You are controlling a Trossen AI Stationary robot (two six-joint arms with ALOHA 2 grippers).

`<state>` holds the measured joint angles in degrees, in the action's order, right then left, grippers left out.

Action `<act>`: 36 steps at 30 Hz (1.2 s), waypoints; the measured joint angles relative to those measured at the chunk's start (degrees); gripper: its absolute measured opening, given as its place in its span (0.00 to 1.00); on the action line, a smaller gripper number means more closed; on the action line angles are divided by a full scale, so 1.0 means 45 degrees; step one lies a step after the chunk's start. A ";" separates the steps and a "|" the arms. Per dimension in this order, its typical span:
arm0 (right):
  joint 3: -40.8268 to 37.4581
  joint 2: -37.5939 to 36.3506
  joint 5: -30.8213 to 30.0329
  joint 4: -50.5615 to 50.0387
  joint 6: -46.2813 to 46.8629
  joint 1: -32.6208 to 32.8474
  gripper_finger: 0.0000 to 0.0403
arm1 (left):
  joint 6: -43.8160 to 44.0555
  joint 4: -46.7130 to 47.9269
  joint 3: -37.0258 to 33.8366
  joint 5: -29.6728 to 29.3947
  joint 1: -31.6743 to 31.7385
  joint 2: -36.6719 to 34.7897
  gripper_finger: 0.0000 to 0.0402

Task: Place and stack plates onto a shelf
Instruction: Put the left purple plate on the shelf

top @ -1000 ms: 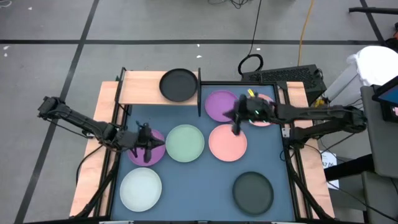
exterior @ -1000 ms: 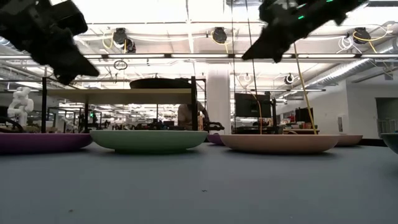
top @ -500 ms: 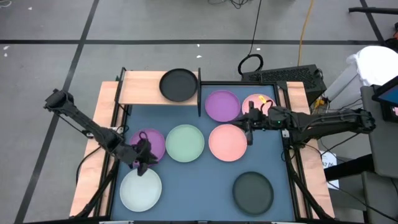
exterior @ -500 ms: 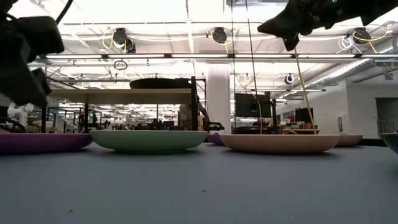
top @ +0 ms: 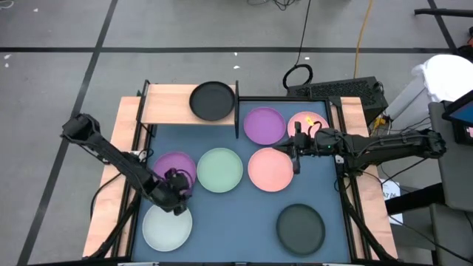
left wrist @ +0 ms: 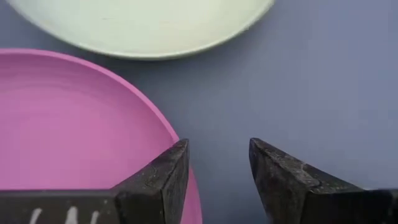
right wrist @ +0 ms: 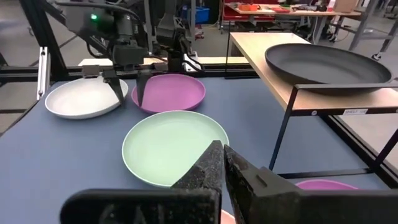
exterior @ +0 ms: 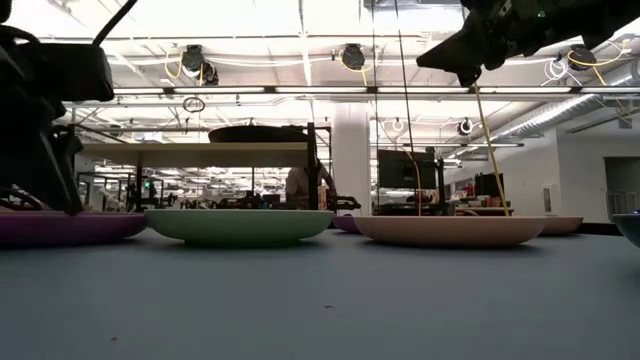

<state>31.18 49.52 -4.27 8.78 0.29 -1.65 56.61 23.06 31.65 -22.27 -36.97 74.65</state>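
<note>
Your shelf (top: 166, 105) holds one black plate (top: 212, 100); the other plates lie on the tabletop (top: 236, 222). Your left claw (left wrist: 214, 165) is open at the purple plate (top: 177, 166)'s rim, and your right claw (right wrist: 224, 163) is closed above the pink plate (top: 270, 168).

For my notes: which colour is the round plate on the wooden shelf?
Black round plate, clearest in the high view.
</note>
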 joint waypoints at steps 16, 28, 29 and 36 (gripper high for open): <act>0.0000 0.0000 0.0010 -0.0005 -0.0273 0.0000 0.00 | 0.1088 0.2130 0.2196 -0.0735 0.0005 0.1277 0.43; 0.0000 0.0000 0.0015 -0.0194 -0.0295 0.0000 0.00 | 0.2614 0.3149 0.2192 -0.0841 -0.0065 0.1277 0.43; 0.0000 0.0000 0.0015 -0.0194 -0.0295 0.0000 0.00 | 0.2532 0.3010 0.2127 -0.0919 -0.0107 0.1272 0.43; 0.0000 0.0000 0.0019 -0.0194 -0.0244 0.0000 0.00 | 0.2919 0.3086 0.1688 -0.1100 -0.0399 0.1846 0.43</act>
<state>31.18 49.52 -4.19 7.90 -0.81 -1.65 69.75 36.95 39.24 -27.22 -38.76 82.96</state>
